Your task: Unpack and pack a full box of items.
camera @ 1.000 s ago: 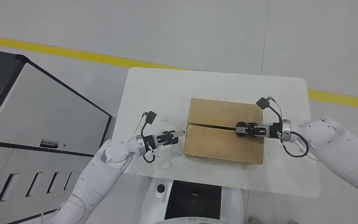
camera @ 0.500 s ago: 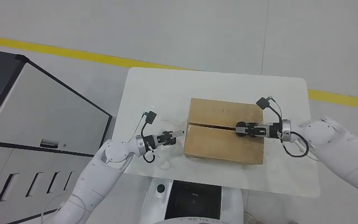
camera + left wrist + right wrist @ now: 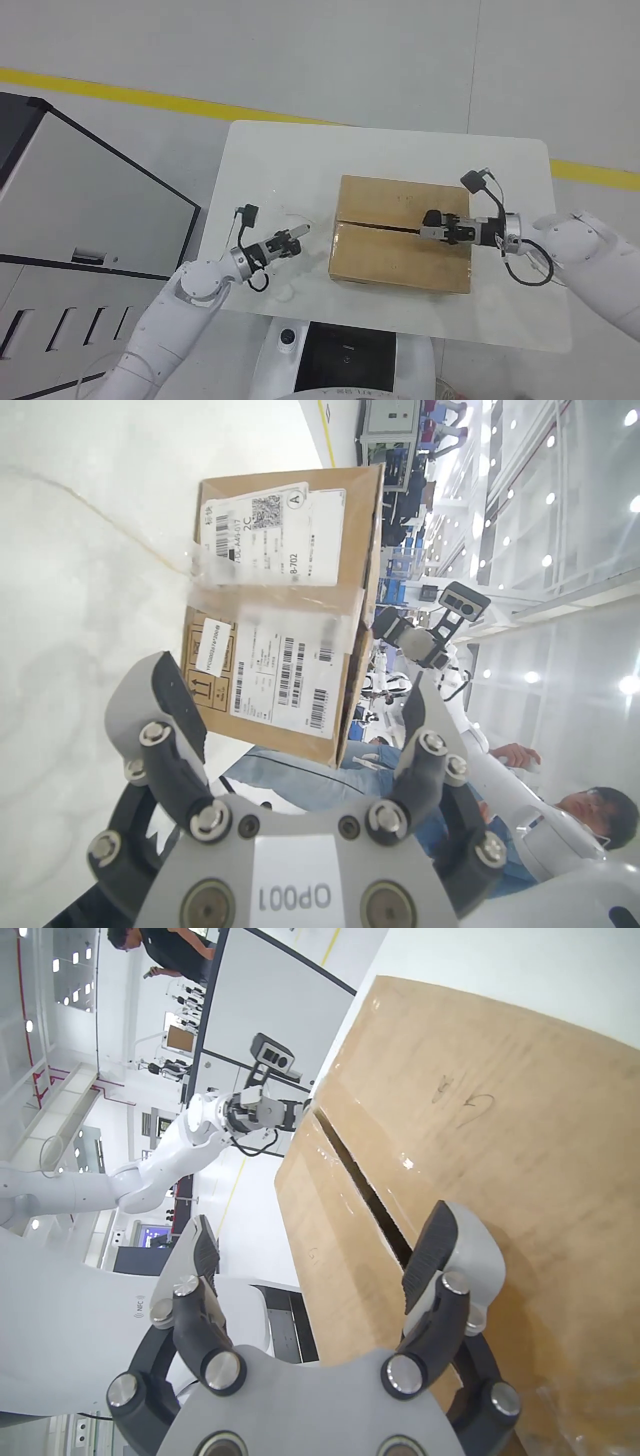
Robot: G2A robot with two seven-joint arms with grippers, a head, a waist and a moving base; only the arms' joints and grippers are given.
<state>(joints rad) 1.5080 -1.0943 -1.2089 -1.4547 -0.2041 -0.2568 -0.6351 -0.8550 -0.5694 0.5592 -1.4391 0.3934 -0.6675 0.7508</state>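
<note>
A brown cardboard box (image 3: 403,232) stands in the middle of the white table (image 3: 280,160), its top flaps down with a dark slit (image 3: 385,226) along the seam. My right gripper (image 3: 428,222) hovers open just over the box top at the seam's right part; in the right wrist view its right finger is at the slit (image 3: 360,1178), the left one off to the side. My left gripper (image 3: 298,233) is open a short way left of the box, apart from it. The left wrist view faces the labelled box end (image 3: 280,600), where clear tape (image 3: 300,607) crosses the seam.
A thin loose strand of clear tape (image 3: 100,515) lies on the table by the box's left end. A grey cabinet (image 3: 80,200) stands on the floor left of the table. Bare table lies behind the box and along the front edge.
My left gripper has drawn back leftward from the box end and turned a little. The right gripper and the box stay about where they were.
</note>
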